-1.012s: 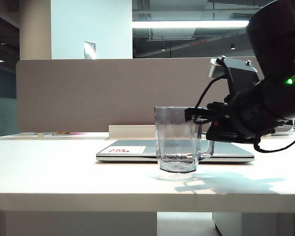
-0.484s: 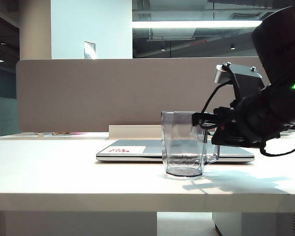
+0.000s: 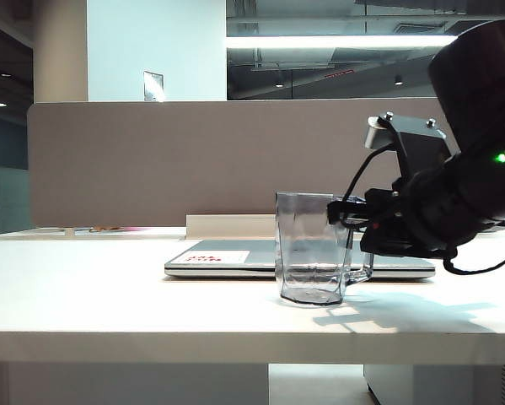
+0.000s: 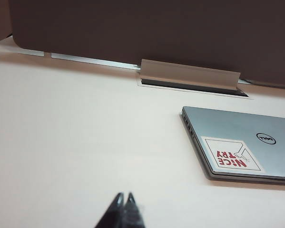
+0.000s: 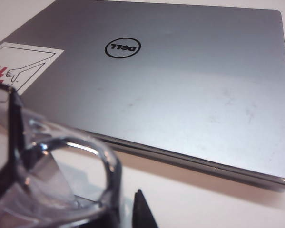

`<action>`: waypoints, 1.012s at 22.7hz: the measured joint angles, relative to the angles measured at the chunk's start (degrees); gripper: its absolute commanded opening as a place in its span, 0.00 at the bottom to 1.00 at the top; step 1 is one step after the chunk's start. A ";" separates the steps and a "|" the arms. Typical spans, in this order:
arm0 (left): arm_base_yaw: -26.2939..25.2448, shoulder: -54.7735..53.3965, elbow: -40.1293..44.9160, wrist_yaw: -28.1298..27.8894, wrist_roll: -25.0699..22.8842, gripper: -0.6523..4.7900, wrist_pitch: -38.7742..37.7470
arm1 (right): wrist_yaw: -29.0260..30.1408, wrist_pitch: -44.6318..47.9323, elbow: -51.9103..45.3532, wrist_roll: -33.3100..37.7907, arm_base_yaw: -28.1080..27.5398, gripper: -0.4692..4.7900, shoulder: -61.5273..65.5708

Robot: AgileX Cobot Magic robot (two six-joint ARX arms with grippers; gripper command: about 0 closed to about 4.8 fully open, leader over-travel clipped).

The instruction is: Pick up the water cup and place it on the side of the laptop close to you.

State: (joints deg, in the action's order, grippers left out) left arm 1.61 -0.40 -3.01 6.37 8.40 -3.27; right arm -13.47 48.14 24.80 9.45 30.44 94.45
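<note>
- On the tabletop (image 3: 109, 295), count of task items: one water cup (image 3: 311, 253), one laptop (image 3: 227, 260).
- One laptop, lid closed, lying flat. It carries one round logo (image 5: 122, 48) at lid centre and one white sticker (image 4: 230, 154) with red print near a corner.
- One water cup, upright, base resting on the tabletop. In the exterior view it stands at 6 o'clock of the laptop, on the near side, just beside the front edge and toward the laptop's right half. Its single loop handle points to 3 o'clock.
- Grippers counted: two.
- Right gripper (image 3: 341, 215): at 3 o'clock of the cup, level with the rim and handle. Jaws released: the right wrist view shows the handle between the two fingers, with a thin strip of tabletop visible between the handle and one fingertip (image 5: 140, 209). The other finger lies along the cup wall; contact there cannot be confirmed.
- Left gripper (image 4: 123, 202): seen only in the left wrist view, over bare tabletop, well apart from the laptop's stickered corner. Jaws clenched, tips together, nothing between them.
- Other fixtures: one grey partition screen (image 3: 151, 160) at 12 o'clock behind the laptop; one pale cable flap (image 4: 190, 76) at its foot.
</note>
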 measured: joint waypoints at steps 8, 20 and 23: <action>0.00 0.00 0.00 0.00 0.00 0.11 0.00 | 0.07 0.55 -0.02 -0.07 0.07 0.23 0.02; 0.00 0.00 0.00 0.00 0.00 0.11 0.00 | 0.22 -6.97 -0.11 -0.09 0.07 0.30 -4.55; 0.00 0.00 0.00 -0.02 0.00 0.11 0.00 | 0.24 -9.70 -0.15 -0.09 0.17 0.30 -5.99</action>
State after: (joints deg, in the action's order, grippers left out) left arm 1.61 -0.40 -3.01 6.35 8.40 -3.27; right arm -13.23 38.44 24.64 9.37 30.61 88.47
